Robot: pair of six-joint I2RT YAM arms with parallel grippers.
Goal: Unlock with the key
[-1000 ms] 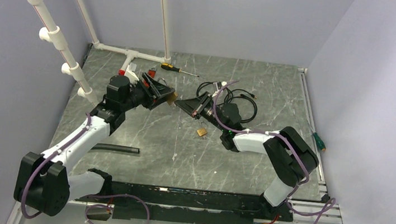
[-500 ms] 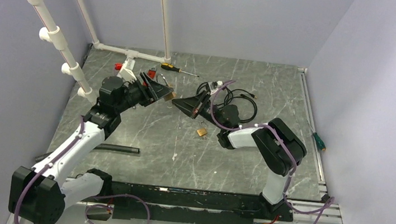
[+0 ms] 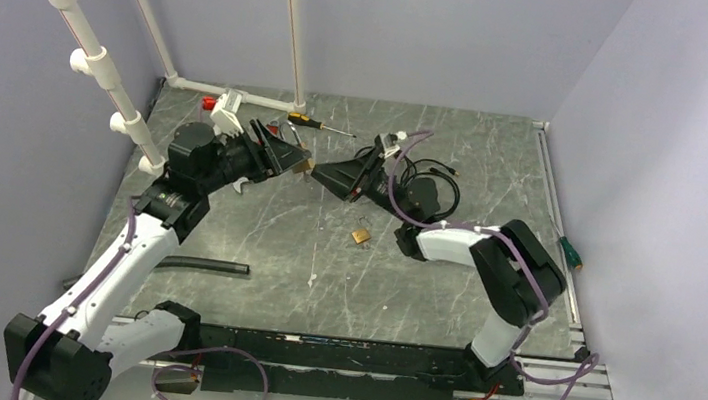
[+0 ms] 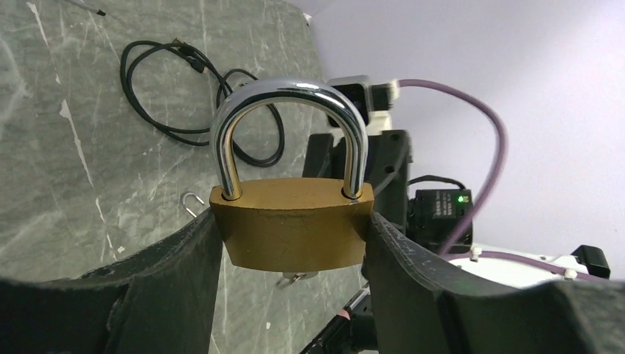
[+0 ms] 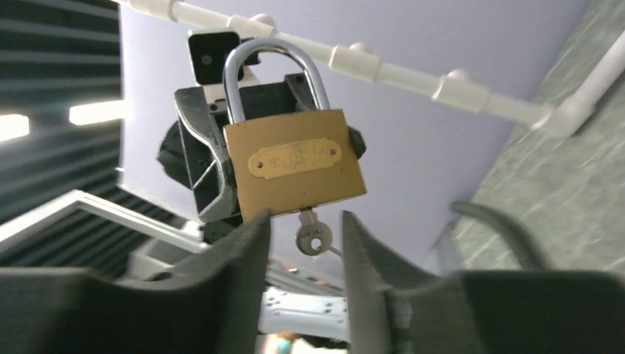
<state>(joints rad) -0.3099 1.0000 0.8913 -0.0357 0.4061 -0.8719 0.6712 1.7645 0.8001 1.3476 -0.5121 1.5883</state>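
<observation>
A brass padlock with a chrome shackle is held up off the table, my left gripper shut on its body. Both shackle legs sit in the body. A small silver key hangs from the keyhole under the padlock. My right gripper is open, a finger on each side of the key with a gap on both sides. In the top view the left gripper and right gripper meet tip to tip at the padlock, above the back of the table.
A second small brass padlock lies on the table below the grippers. Black cables coil behind the right arm. A yellow-handled screwdriver lies by the white pipe frame. A black strip lies at the left, a green tool at the right edge.
The right jaws have opened off the key, which stays in the lock. Both grippers have moved up with the padlock, the left arm stretching out.
</observation>
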